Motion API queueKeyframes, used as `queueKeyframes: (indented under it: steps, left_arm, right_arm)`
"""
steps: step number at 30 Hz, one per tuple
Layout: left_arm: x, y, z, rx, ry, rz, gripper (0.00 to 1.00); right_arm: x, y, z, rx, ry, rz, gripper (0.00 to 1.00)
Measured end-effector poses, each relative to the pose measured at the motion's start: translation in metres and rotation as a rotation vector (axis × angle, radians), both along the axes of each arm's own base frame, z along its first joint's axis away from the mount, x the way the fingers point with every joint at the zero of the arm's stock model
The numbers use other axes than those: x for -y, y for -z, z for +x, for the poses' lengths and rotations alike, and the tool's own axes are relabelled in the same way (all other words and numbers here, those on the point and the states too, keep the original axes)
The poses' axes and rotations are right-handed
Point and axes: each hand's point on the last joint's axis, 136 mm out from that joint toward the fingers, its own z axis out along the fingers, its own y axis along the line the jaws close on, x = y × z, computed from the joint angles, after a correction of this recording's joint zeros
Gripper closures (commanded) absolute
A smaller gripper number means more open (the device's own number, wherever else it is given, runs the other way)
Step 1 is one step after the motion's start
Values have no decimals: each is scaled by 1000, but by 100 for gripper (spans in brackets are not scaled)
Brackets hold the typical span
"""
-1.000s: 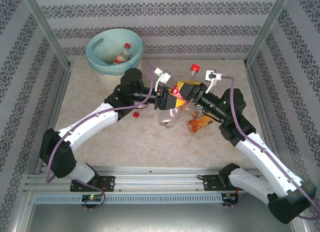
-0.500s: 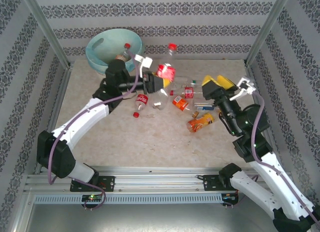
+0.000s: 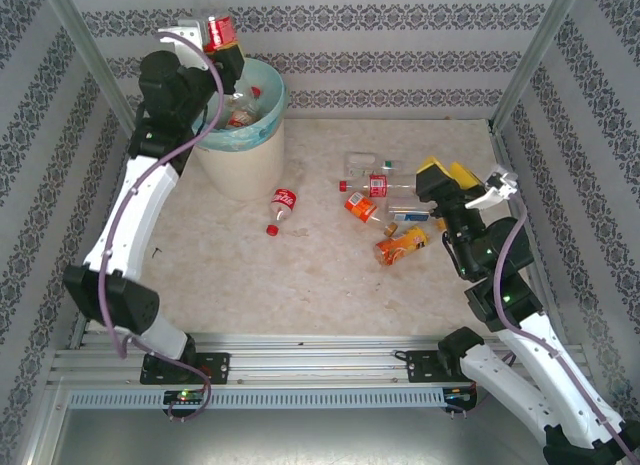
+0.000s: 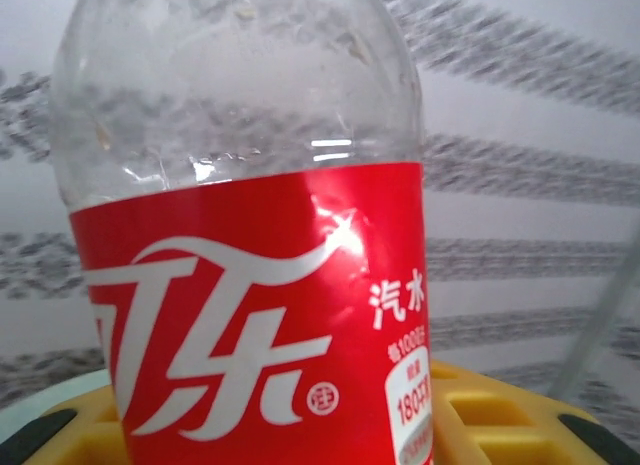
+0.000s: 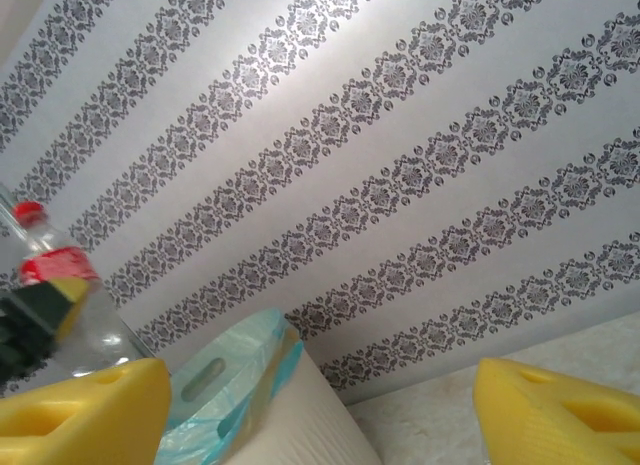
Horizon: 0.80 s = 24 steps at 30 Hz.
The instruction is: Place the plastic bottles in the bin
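Pinches a red-labelled bottle (image 3: 217, 29) upright in the left pincer (image 3: 228, 51), high over the bin (image 3: 245, 165), with its opening below and slightly toward the near side and one red-capped bottle (image 3: 245, 112) lying inside; holds the right pincer (image 3: 447, 175) spread and empty, the loose bottles (image 3: 372, 186) on the desk (image 3: 300, 275) just to its left. Risks a miss on letting go here: seemingly nearer the far rim than the middle, so liable to glance off the teal liner (image 3: 200, 89) and drop behind the bin. Risks also a bounce off the bottle beneath, or a snag on the yellow fingers (image 4: 480, 425) if spread too little.
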Motion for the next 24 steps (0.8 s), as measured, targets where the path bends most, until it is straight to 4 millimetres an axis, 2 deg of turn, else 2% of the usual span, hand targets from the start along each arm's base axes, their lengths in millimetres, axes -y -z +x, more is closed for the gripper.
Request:
queueKeyframes:
  steps: [3,6,8,10,12,13,24]
  left_arm:
    - [-7,47,37,-86,-31,51,58]
    - [-2,97,62,-185,-20,94,57]
    - [1,123,72,-239,-9,115,53]
    - [1,140,74,-280,-2,140,41]
    - [2,143,73,-288,3,156,27]
    - [2,140,72,-281,5,162,25]
    - [0,105,58,-211,4,179,25]
  right_arm:
    - [3,2,-5,0,2,2,21]
    - [9,6,-10,1,17,17,21]
    - [11,13,-11,-10,21,25,22]
    - [11,21,-10,-31,23,24,22]
    - [11,25,-10,-46,24,24,21]
    - [12,26,-10,-49,25,26,21]
    - [11,28,-8,-60,27,34,21]
